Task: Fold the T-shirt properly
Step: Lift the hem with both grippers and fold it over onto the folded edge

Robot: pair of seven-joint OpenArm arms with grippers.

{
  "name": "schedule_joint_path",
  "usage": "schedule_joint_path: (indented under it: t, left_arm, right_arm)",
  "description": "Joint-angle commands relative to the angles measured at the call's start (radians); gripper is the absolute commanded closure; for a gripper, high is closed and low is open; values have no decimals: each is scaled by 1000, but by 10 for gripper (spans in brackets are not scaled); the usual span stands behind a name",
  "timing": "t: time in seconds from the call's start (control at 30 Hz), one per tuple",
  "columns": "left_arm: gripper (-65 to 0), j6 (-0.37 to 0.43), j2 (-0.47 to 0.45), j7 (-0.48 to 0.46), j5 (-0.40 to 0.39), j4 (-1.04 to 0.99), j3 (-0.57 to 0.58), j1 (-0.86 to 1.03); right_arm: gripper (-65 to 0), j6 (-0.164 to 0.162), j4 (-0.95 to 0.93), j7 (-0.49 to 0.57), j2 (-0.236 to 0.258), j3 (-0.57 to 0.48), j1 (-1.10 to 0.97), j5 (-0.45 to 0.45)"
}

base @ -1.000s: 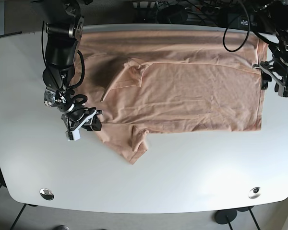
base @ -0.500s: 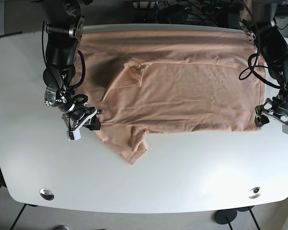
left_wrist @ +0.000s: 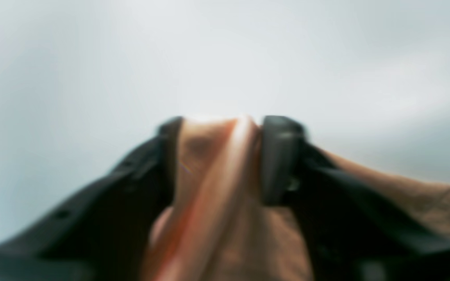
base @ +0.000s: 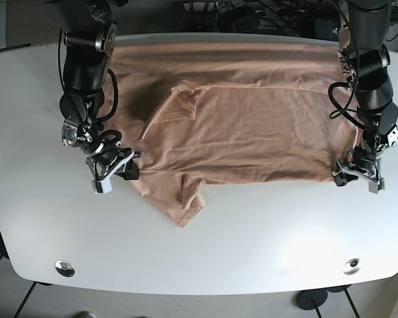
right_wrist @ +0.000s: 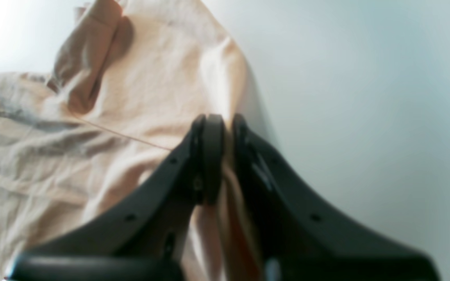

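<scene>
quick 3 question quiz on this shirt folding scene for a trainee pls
1. True or false: the left gripper has T-shirt fabric between its fingers.
2. Multiple choice: in the base view, the right gripper is at the shirt's A) near-left edge, B) far-right corner, C) middle.
3. Fill in: the shirt lies on a ____ table.

Key: 1 true, peach cloth fills the gap in the left wrist view. 2 A. 3 white.
</scene>
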Motion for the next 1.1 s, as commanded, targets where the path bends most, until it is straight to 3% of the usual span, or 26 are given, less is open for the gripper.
schedule_joint_path:
  t: [0.03, 0.07, 0.2, 0.3, 0.33, 0.47, 0.57, 0.7, 1.03, 1.1]
  left_arm:
    - [-54, 8, -6, 41, 35, -25, 5, -5]
    - [-14, 5, -6, 39, 38, -22, 6, -4]
    - [-6, 1, -8, 59, 64, 119, -1, 7]
    - [-4, 1, -5, 151, 62, 332, -46, 74]
    - [-4, 1, 26, 219, 64, 510, -89, 133]
    - [-4, -101, 37, 328, 64, 653, -159, 167]
    - [-4, -113, 73, 409, 65, 782, -230, 214]
    - [-4, -139, 78, 415, 65, 905, -228, 272]
    - [-4, -214, 101, 417, 62, 1245, -233, 513]
    - [-4, -225, 133, 417, 62, 1279, -277, 565]
  right_arm:
    - [-21, -8, 4, -37, 5, -1, 12, -30]
    - [-21, -8, 4, -37, 3, -2, 12, -30]
    - [-21, -10, 95, -43, 2, -2, 8, -33]
    - [-21, -10, 175, -90, 2, 1, 3, -29]
    - [-21, -10, 288, -128, 6, 4, -23, -32]
    - [-19, -12, 480, -226, 8, 5, -80, -27]
    - [-19, -10, 656, -274, 8, 5, -163, -29]
    - [-19, -10, 703, -277, 3, 5, -207, -27]
    - [-19, -12, 1023, -278, 2, 7, -443, -27]
    - [-19, -12, 1072, -278, 2, 7, -523, -27]
